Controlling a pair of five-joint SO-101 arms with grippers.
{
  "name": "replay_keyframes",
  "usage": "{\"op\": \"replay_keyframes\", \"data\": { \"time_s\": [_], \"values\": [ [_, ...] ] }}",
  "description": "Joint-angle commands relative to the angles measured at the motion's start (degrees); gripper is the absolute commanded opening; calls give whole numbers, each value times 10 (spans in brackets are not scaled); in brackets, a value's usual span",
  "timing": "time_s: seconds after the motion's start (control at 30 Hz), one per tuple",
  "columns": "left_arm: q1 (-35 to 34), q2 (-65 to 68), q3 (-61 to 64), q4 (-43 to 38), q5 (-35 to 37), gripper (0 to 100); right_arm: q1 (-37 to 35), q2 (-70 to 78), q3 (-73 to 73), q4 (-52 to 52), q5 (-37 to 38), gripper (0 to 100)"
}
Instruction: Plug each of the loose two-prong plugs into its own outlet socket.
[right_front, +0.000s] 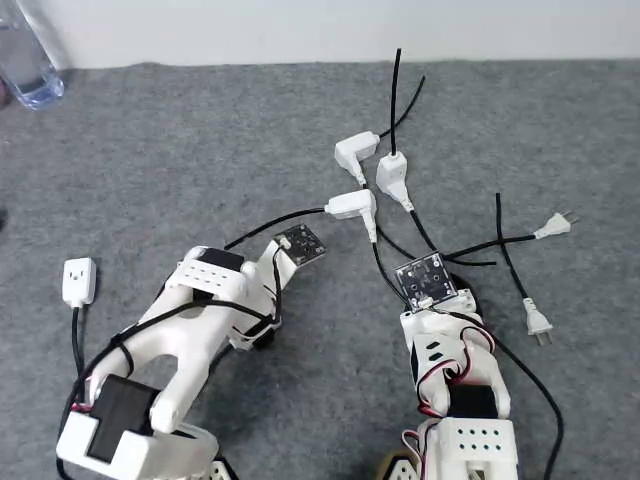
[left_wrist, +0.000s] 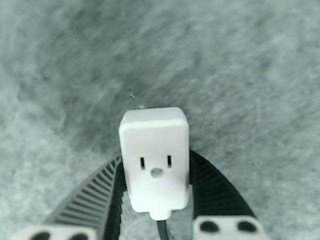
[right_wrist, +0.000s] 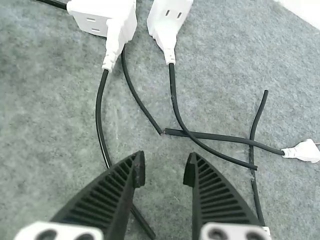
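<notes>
Left arm (right_front: 185, 340) and right arm (right_front: 450, 370) sit nearest on the desk (right_front: 150, 160); sockets (right_front: 352, 203) lie beyond, two loose plugs (right_front: 553, 225) to the right. Left wrist: left jaws clench a socket (left_wrist: 154, 160). Right wrist: right jaws hang released over cords (right_wrist: 172, 85).

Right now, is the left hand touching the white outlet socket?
Touching. In the left wrist view the left hand has the outlet socket between its fingers, and both sit flush against its sides with no gap.
</notes>
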Motion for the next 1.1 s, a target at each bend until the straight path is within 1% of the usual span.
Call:
{"op": "replay_keyframes", "data": {
  "time_s": [0.0, 0.07, 0.13, 0.23, 0.37, 0.43, 0.5, 0.63, 0.73, 0.8, 0.87, 0.93, 1.0, 1.07],
  "values": [
    [9, -2, -12, 2, -7, 13, -2, 1, 9, -6, 5, 137],
    [10, -1, -23, 11, -39, 13, -2, 1, 9, -6, 5, 137],
    [11, -1, -36, 28, -97, 12, -2, 1, 9, -6, 5, 136],
    [11, -4, -57, 55, -203, 12, 3, -4, 9, -7, 4, 136],
    [11, -1, -91, 121, -384, 12, 3, -4, 9, -10, 4, 136],
    [14, -1, -110, 149, -449, 12, 3, -4, 9, -11, 4, 136],
    [25, -1, -124, 170, -484, 12, 3, -4, 9, -11, 4, 136],
    [84, 0, -123, 174, -488, 12, 3, -4, 9, -11, 3, 136],
    [131, 0, -107, 144, -478, 12, 3, -4, 9, -11, 3, 136],
    [152, 0, -90, 98, -440, 12, 3, -4, 9, -11, 4, 136],
    [158, 0, -74, 39, -391, 12, 3, -4, 9, -11, 4, 136],
    [157, 0, -63, -3, -340, 12, 3, -4, 9, -11, 4, 136],
    [158, 0, -60, -18, -309, 12, 3, -4, 9, -11, 4, 136],
    [160, 0, -60, -19, -297, 13, 2, -4, 9, -10, 4, 136]
  ]
}}
